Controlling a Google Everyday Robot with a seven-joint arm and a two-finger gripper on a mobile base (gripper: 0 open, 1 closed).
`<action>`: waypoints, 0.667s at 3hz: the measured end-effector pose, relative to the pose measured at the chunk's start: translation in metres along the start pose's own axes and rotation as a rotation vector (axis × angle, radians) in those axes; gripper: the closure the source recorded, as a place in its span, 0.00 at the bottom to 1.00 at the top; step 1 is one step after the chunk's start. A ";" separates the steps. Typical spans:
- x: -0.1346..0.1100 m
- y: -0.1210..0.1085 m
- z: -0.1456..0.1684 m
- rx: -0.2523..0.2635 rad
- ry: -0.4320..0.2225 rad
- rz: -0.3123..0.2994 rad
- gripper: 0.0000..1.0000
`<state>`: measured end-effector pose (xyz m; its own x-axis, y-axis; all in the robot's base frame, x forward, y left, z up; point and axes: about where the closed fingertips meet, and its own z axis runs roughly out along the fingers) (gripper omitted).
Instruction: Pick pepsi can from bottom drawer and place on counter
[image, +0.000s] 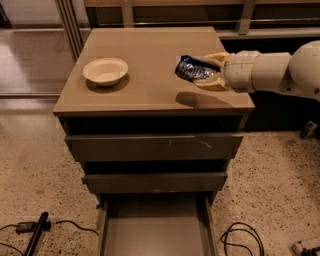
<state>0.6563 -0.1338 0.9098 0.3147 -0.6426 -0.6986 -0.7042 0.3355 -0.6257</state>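
Note:
My gripper reaches in from the right and is shut on the pepsi can, a dark-blue can held on its side. The can hangs a little above the right part of the tan counter and casts a shadow on it. The bottom drawer stands pulled open at the base of the cabinet, and its plain floor shows nothing in it.
A white bowl sits on the counter's left side. Two shallower drawer fronts stick out slightly above the bottom drawer. Cables and a dark tool lie on the speckled floor beside the cabinet.

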 end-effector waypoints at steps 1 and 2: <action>-0.011 -0.005 0.023 -0.007 0.007 0.066 1.00; -0.022 0.006 0.048 -0.066 0.026 0.081 1.00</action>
<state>0.6754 -0.0843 0.9044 0.2391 -0.6335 -0.7359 -0.7674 0.3411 -0.5429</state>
